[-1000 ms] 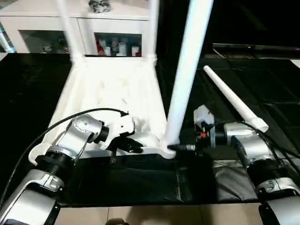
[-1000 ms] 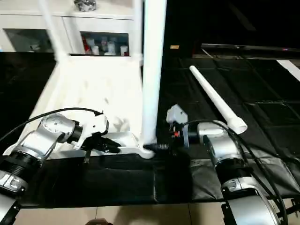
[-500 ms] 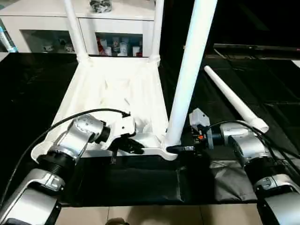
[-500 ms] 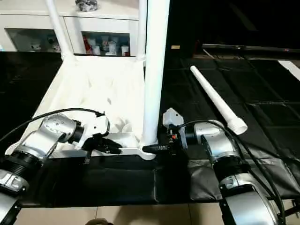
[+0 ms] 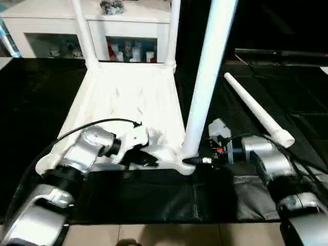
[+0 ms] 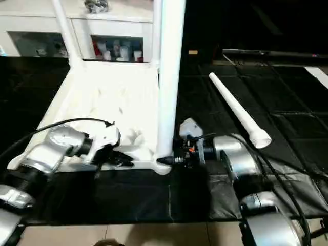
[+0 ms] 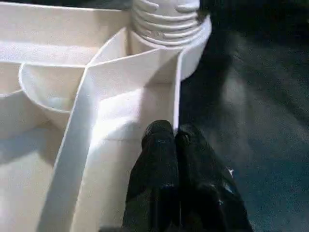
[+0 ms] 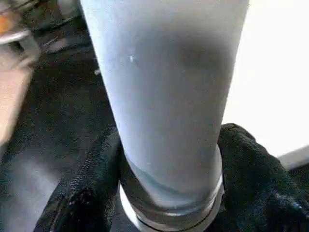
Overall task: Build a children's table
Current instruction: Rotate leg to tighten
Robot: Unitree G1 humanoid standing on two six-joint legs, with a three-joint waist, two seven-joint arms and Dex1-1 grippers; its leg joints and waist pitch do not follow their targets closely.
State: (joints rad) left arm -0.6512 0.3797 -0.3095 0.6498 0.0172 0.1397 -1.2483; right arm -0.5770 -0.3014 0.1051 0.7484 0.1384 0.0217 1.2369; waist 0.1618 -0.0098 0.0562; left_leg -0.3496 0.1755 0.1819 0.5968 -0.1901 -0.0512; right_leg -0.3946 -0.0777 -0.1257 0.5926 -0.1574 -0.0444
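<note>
The white table top (image 5: 128, 97) lies upside down on the black mat, its ribbed underside facing up. Two legs (image 5: 84, 31) (image 5: 173, 31) stand in its far corners. A third leg (image 5: 205, 77) stands upright in the near right corner lobe, with the threaded collar (image 7: 166, 24) at its base. My right gripper (image 5: 192, 161) is shut on this leg's base, a finger (image 8: 91, 188) on each side. My left gripper (image 5: 148, 160) is shut on the top's near rim, fingers (image 7: 159, 150) pressed together at the rim wall. A fourth leg (image 5: 256, 110) lies loose on the mat to the right.
A white glass-door cabinet (image 5: 61, 20) stands behind the table top, with small items inside. The black mat (image 5: 143, 200) ends near the front at a strip of pale floor. A cable runs over my left forearm (image 5: 82, 154).
The head view has barely changed. Both grippers keep their holds; the right forearm has shifted a little at the leg's base.
</note>
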